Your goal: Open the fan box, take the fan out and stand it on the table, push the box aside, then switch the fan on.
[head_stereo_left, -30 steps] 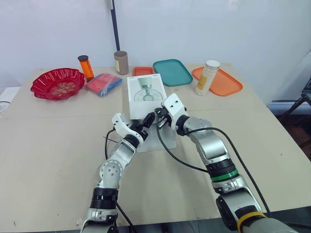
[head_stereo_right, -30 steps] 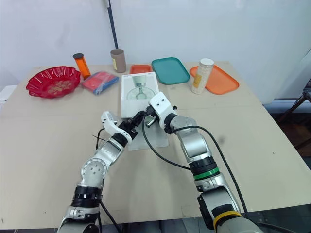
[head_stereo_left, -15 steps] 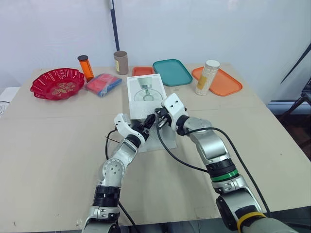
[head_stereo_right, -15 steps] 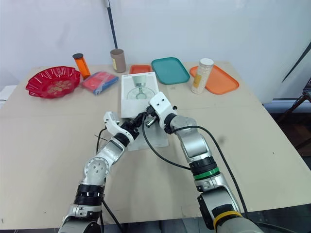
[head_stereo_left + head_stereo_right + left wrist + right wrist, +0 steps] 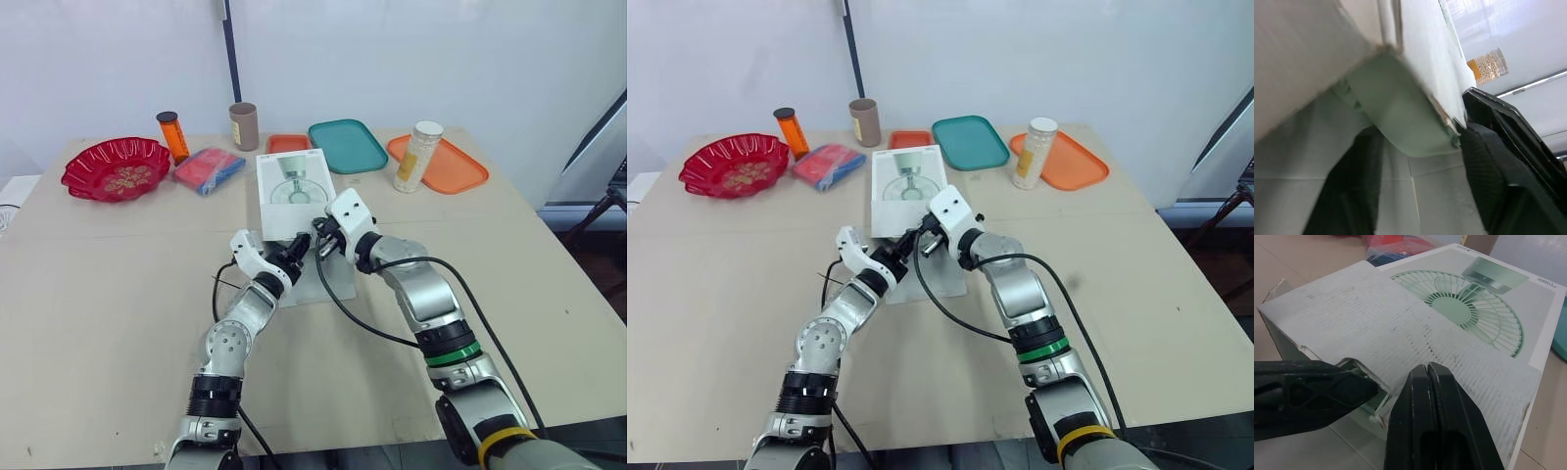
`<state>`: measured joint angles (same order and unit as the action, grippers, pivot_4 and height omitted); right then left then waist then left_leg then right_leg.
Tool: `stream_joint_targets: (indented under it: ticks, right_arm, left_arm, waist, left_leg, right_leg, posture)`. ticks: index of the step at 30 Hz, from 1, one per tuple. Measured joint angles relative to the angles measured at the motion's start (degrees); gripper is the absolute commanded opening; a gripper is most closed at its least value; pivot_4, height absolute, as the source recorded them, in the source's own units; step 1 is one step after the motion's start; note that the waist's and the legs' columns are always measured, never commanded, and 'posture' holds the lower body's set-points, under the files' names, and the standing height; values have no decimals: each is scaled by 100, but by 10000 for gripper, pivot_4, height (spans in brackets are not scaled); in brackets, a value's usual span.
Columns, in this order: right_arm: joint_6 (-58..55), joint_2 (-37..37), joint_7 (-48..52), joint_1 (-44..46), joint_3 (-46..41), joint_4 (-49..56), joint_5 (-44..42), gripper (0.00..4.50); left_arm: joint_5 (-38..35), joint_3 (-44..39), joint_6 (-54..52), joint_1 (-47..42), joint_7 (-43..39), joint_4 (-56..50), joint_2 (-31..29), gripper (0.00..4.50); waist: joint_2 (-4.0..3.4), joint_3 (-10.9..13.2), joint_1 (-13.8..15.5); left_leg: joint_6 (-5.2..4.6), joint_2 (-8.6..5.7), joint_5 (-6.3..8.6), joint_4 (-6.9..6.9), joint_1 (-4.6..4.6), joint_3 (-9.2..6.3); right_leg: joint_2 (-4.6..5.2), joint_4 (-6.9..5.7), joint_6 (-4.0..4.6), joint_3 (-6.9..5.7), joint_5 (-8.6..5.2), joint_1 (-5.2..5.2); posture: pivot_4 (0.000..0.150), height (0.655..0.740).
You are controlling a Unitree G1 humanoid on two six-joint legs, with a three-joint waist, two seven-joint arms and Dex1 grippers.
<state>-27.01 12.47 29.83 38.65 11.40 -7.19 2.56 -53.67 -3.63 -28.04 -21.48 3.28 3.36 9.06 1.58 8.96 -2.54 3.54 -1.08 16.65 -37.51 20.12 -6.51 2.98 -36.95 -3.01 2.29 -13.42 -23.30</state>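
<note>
Left jaws spread, one finger point(image 5: 1352, 196) on each side of the green inner flap point(image 5: 1405, 122) at the near end of the fan box point(image 5: 294, 186); can't tell whether they bear on it. Right jaws pressed together with nothing between them, fingertips point(image 5: 1422, 382) resting on the box's top face right at that same near edge, just beside the left jaws. Box lies flat on the worktop point(image 5: 118, 294), fan print up. Its outer end flap point(image 5: 331, 279) is folded down onto the worktop on the near side of the box. So opening is started, not finished. My read is the green flap has to come out before the mouth is free. No part of the fan is visible, so I take it as inside the box. Left to do: finish opening, pull the fan, stand it up, shove the box aside, switch on. Clutter is all beyond the box: red bowl point(image 5: 116, 168), orange bottle point(image 5: 173, 135) and red-and-blue packet point(image 5: 209, 168) to the far left; brown cup point(image 5: 244, 125) and small orange tray point(image 5: 287, 143) just behind; teal tray point(image 5: 348, 145), bead jar point(image 5: 417, 157) and large orange tray point(image 5: 456, 166) to the far right. I'd stand the fan near-right of the box, well apart from all that.
</note>
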Motion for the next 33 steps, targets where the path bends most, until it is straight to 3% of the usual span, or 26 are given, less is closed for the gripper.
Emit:
stream_joint_targets:
  ticks: [9, 10, 12, 25, 33]
  right_arm:
    - [-26, 1, 0, -4, 0, 18, 2, 0]
    - [-26, 1, 0, -4, 1, 18, 2, 0]
    - [-26, 2, -2, -4, -2, 22, 6, 0]
    - [-90, -5, 4, -31, 63, 147, 4, 0]
    - [-193, -22, 26, -48, 189, 263, -5, 0]
  left_arm:
    - [-32, -4, -57, 5, -3, -3, 0, 23411]
    - [-33, -5, -56, 5, -6, -4, 1, 18641]
    - [-90, -15, -53, 10, -14, -6, 2, 15005]
    - [-515, -134, -378, 135, 376, -390, -50, 14800]
    - [-1164, -5, -838, 869, 777, -1323, -390, 14800]
  waist:
    - [0, 0, 0]
    - [0, 0, 0]
    - [0, 0, -1]
    - [-1, 1, -13]
    - [-1, 1, -28]
  left_leg:
    - [0, 0, 0, 0, 0, -1]
    - [0, 0, 0, 0, 0, -1]
    - [0, 0, 0, 0, 0, -1]
    - [-1, 1, 1, 1, 3, -2]
    - [0, 6, 2, 4, -2, 1]
  right_leg:
    - [0, 0, 0, -1, 0, 1]
    - [0, 0, 0, -1, 0, 0]
    - [0, 0, -1, -1, 0, 0]
    - [-1, 1, -1, -1, -1, -5]
    - [-5, 1, 0, 7, -1, -5]
  posture:
    - [1500, 7400]
    - [1500, 7400]
    - [1500, 7400]
    - [1500, 7400]
    - [1500, 7400]
